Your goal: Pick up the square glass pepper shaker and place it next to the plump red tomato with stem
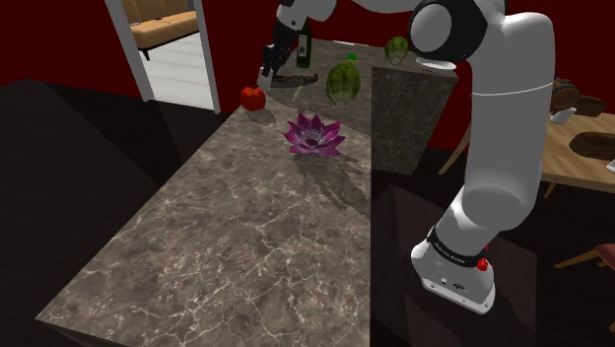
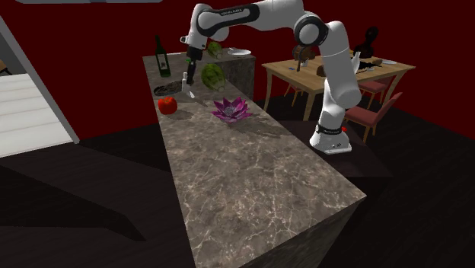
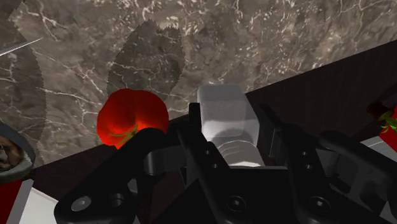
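Carrying is the step in hand: the pincer is clamped on the square clear pepper shaker, its two black fingers pressed against opposite flat sides, with the ribbed cap tucked back towards the palm. The shaker appears to hang clear of the marble counter, with shadows lying on the stone below it. The red tomato, green stem showing, sits on the counter just to one side of the pincer and lower than it, close to the counter's edge. From the shoulder view a purple lotus flower lies well apart from the pincer, back towards the arm's base.

The pick looks done and the placing remains. The next move calls for a straight descent until the shaker's base meets the stone beside the tomato without nudging it. The dark floor past the edge lies close under the pincer, so the shaker should come down over marble before the fingers part.
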You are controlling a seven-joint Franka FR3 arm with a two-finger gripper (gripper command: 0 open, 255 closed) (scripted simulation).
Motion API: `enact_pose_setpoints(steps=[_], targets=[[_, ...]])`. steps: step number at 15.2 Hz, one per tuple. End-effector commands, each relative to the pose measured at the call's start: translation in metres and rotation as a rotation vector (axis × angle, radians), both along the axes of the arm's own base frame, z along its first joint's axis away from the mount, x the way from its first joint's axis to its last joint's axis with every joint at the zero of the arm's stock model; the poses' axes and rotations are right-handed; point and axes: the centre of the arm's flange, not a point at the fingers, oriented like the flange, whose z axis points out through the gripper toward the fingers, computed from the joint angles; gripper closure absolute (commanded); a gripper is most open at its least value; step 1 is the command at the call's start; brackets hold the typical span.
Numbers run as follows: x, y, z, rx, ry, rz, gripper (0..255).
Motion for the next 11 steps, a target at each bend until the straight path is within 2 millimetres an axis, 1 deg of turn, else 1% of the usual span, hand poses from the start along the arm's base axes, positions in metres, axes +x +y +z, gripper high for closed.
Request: enact_pose_setpoints(steps=[1, 11], targets=[[0.006, -0.004, -0.010, 0.000, 0.000, 0.001, 255], [0.006, -0.004, -0.063, 0.000, 0.000, 0.001, 255]])
